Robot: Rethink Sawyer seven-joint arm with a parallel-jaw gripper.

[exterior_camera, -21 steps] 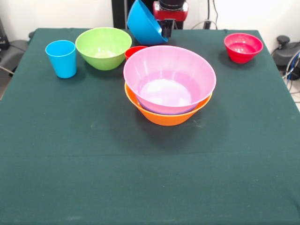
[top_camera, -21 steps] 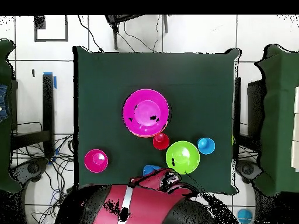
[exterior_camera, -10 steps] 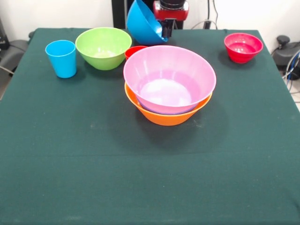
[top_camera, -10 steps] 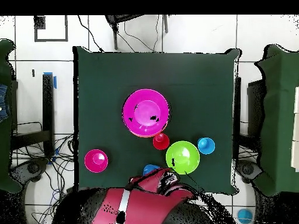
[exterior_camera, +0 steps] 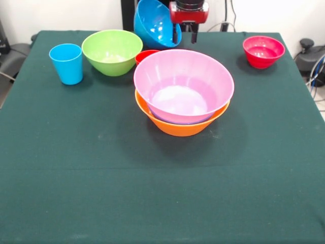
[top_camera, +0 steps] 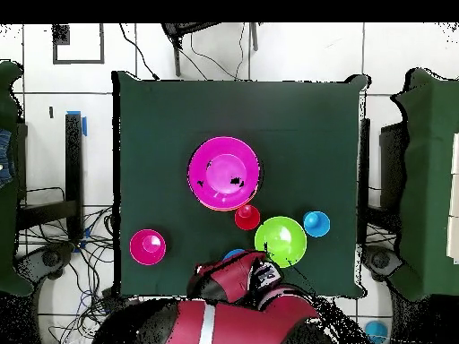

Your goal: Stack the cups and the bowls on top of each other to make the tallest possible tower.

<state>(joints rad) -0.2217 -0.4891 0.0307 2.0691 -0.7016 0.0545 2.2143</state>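
Blue bowl (exterior_camera: 153, 23), tilted steeply on its side with its opening facing forward and to the picture's right, rests on the bench near its far edge. The pincer (exterior_camera: 183, 33) hangs directly beside the bowl's rim, with one dark finger against that rim and the other standing free, so it looks to have let go of the bowl, though the contact itself is hard to make out.

Taking the pink bowl (exterior_camera: 183, 85) as the landmark: it sits nested in the orange bowl (exterior_camera: 179, 125) near the bench's middle, forming the tower. The blue bowl and pincer are behind it and slightly to its left in the front view. A red cup (exterior_camera: 145, 55) peeks out just behind the pink bowl's left rim. The lime green bowl (exterior_camera: 112, 52) and a light blue cup (exterior_camera: 66, 63) stand farther left, and a small red bowl (exterior_camera: 263, 51) well off to the right.

As a judgement, the coming move lets the blue bowl settle upright about where it is.
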